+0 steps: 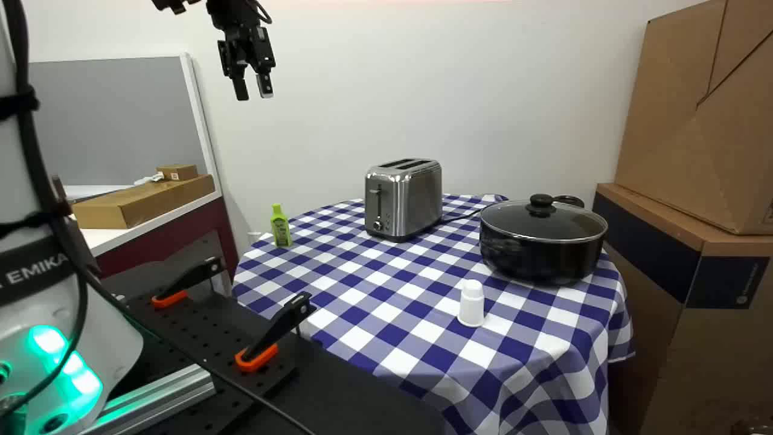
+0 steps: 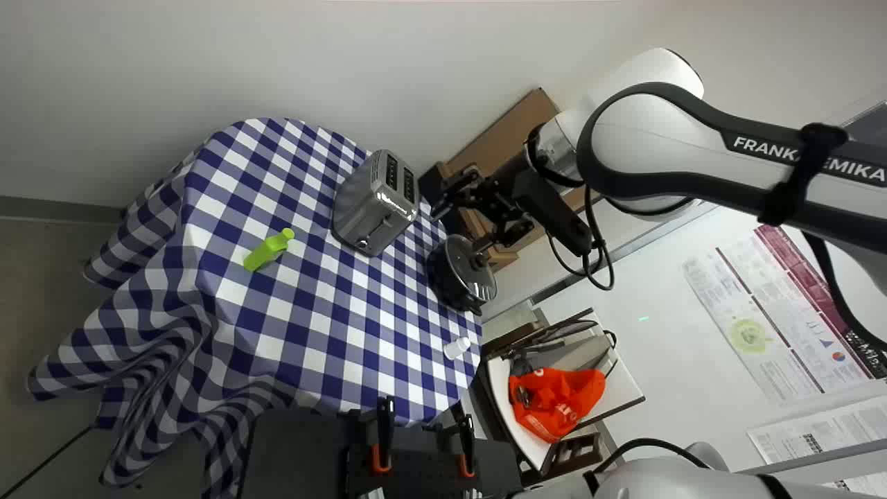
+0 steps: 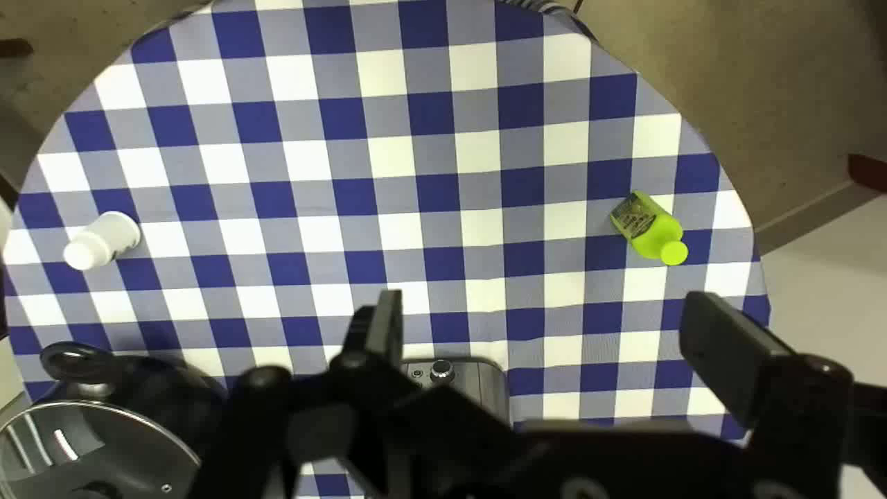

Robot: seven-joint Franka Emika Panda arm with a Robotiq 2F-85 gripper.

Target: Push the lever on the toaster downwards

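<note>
Steel toaster points its long axis toward the black platform, lever foremost; pincer spread wide.

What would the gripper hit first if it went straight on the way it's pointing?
The gripper points down; first in line is probably the checkered tablecloth, between the toaster and the green bottle, though depth is hard to judge.

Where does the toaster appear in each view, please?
In an exterior view: the toaster, near the middle.
In an exterior view: the toaster, left of and above the middle.
In the wrist view: the toaster, at the bottom, partly hidden by the gripper.
Shared landmark: green bottle, left of the toaster in both exterior views, right of it in the wrist view.
</note>
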